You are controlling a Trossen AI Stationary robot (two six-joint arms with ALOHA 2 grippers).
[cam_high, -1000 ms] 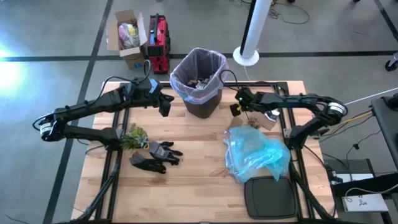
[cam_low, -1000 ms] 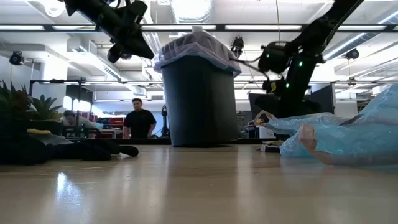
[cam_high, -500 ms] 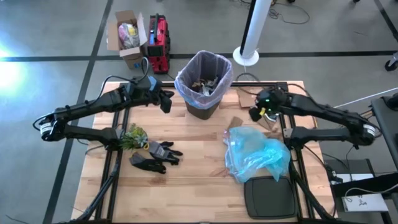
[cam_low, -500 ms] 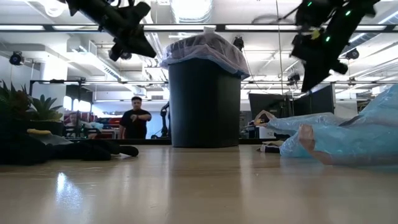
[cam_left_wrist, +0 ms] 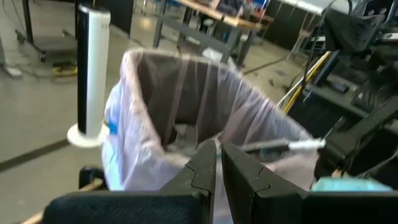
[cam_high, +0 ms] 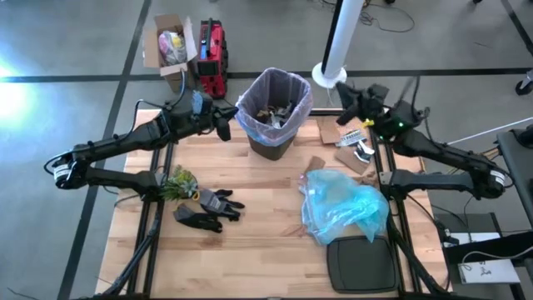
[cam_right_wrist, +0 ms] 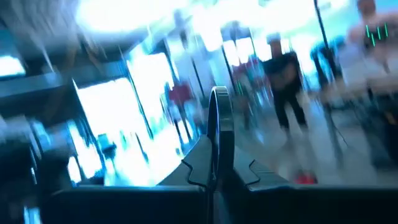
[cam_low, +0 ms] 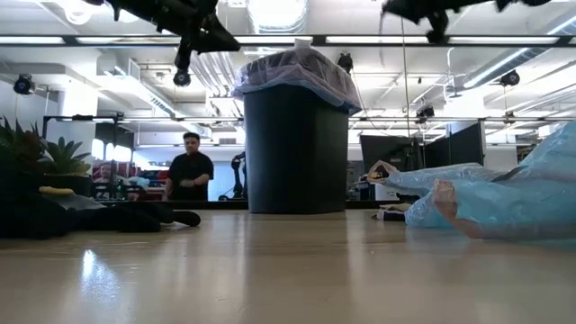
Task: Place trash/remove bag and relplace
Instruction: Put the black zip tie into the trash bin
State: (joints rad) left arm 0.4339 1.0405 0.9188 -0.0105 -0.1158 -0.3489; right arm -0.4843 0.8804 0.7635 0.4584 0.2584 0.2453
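- Wooden table (cam_high: 258,212) on a dark frame, grey floor around it; a white pillar base (cam_high: 330,73), a red case (cam_high: 212,60) and an open cardboard box (cam_high: 171,46) sit on the floor past the far edge.
- Dark bin (cam_high: 272,117) stands at the far middle of the table, lined with the bag (cam_high: 250,102), pale pink-lavender, its rim folded over the bin lip.
- Trash (cam_high: 275,111) lies inside the bag; more brown and white scraps (cam_high: 354,142) lie on the table to the bin's right.
- Left end effector (cam_high: 223,125): raised just beside the bin's left rim, fingers together, holding nothing. Left wrist view looks into the lined bin (cam_left_wrist: 205,118).
- Right end effector (cam_high: 343,98): raised high, to the right of the bin near the far table edge, fingers together, holding a thin, dark loop-shaped piece.
- Light blue plastic bag (cam_high: 346,204) is crumpled on the right of the table; a black lid (cam_high: 362,265) lies at the near edge.
- Black gloves (cam_high: 208,208) and a small plant (cam_high: 177,182) are on the left.
- Low view: a person (cam_low: 191,175) in dark clothes stands in the room behind.
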